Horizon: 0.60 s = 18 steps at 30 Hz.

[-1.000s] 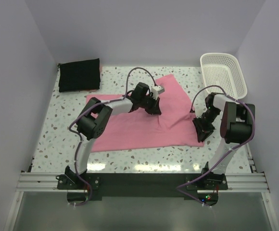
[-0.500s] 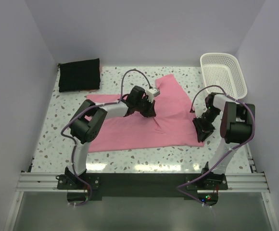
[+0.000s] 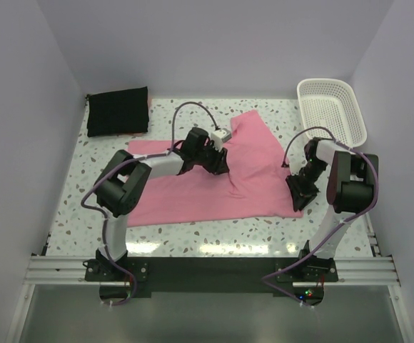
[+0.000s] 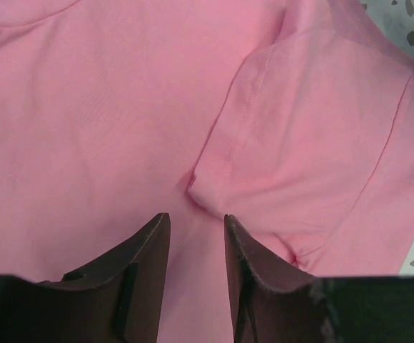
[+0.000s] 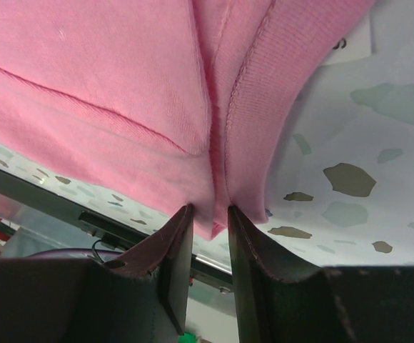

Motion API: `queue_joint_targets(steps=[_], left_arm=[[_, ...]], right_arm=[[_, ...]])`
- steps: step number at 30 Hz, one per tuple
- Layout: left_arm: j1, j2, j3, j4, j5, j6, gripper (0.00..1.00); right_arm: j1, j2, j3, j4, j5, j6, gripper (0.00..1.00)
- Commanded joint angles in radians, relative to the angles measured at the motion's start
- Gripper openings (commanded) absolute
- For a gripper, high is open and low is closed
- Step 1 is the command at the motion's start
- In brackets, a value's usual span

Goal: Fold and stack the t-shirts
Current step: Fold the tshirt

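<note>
A: Far left?
B: Black shirt, a folded rectangle in the back-left corner of the speckled surface. Its weave is too small to read.

A: Left gripper?
B: Low over the pink shirt, narrowly parted, nothing pinched. A hemmed flap puckers just ahead of the tips; sleeve or fold, cannot tell.

A: The shirt itself?
B: Soft knit, spread mid-surface, rumpled toward the right. The left arm hides part of it.

A: Right gripper?
B: At the shirt's right edge, parted around bunched ribbed hem. A white label is cut off behind the cloth.

A: Far right?
B: White lattice basket, back-right corner.
</note>
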Motion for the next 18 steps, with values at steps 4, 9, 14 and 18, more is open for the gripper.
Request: queue_joint_targets(steps=[4, 9, 14, 18], left_arm=[[0.13, -0.21, -0.079, -0.102, 0.064, 0.106, 0.41], [0.26, -0.316, -0.142, -0.355, 0.151, 0.276, 0.41], [0.296, -0.369, -0.172, -0.502, 0.19, 0.445, 0.41], [0.335, -0.383, -0.163, -0.534, 0.223, 0.449, 0.42]], right_arm=[[0.0, -0.029, -0.07, 0.038, 0.08, -0.079, 0.32], [0.003, -0.09, -0.04, -0.112, -0.067, -0.181, 0.34], [0.003, -0.06, 0.243, -0.212, -0.347, -0.124, 0.41], [0.013, 0.012, 0.415, -0.127, -0.442, 0.011, 0.41]])
